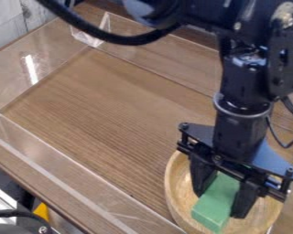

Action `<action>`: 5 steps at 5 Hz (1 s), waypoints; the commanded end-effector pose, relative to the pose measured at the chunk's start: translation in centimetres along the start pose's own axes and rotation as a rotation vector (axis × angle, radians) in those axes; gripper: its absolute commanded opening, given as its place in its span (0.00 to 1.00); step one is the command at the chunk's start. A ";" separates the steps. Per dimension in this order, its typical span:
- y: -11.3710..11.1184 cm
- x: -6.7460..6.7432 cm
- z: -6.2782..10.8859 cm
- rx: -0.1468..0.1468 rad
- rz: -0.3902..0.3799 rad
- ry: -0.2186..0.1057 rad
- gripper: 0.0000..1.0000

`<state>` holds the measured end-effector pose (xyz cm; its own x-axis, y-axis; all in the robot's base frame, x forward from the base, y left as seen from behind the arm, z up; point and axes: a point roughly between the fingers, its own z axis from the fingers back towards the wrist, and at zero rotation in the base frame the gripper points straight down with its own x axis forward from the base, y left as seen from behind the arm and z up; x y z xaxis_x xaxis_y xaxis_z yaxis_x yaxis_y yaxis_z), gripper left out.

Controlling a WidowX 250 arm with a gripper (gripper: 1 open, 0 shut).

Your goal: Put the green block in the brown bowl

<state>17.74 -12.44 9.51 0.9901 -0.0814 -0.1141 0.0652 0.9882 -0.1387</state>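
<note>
Bright green rectangular block [214, 207] is clamped in the black robot gripper [225, 186], with the round tan wooden bowl [179, 196] beneath.

Black, blocky robot arm [241, 101], silver screws, thick black cable [106, 35], rounded joints

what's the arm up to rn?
A single robot arm is dealing with the green block, working on getting it into the brown bowl. The claw is down over the bowl at the near right corner, with the block at its tips, within the bowl's outline. The view doesn't settle whether the block touches the bottom, and no release shows.
</note>
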 end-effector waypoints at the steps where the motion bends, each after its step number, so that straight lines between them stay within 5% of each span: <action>1: 0.2 0.4 0.5 -0.009 0.008 -0.033 0.00; 4: 0.9 0.5 0.1 -0.008 0.039 -0.041 0.00; 5: 1.1 0.5 -0.1 -0.008 0.050 -0.042 1.00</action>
<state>17.86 -11.48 8.58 0.9935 -0.0359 -0.1078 0.0214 0.9909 -0.1326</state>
